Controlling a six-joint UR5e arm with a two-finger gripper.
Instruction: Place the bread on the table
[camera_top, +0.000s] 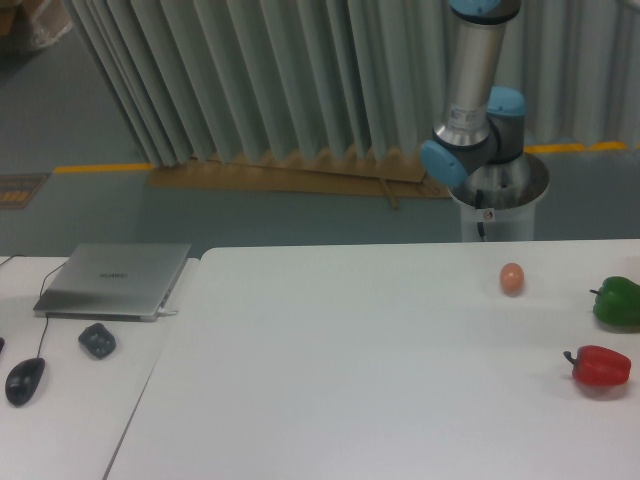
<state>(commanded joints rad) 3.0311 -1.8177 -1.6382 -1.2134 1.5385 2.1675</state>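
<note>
The large white table (330, 380) with a rounded corner fills the lower middle and right of the view. The bread is out of view. The arm's base and lower links (478, 130) stand behind the table's far edge at the right, and the arm rises out of the top of the frame. The gripper is not in view.
On the table's right side lie a small orange-brown egg-shaped ball (512, 278), a green pepper (618, 302) and a red pepper (600, 366). A smaller desk at the left holds a closed laptop (115, 280), a dark mouse (24, 380) and a small dark object (97, 340).
</note>
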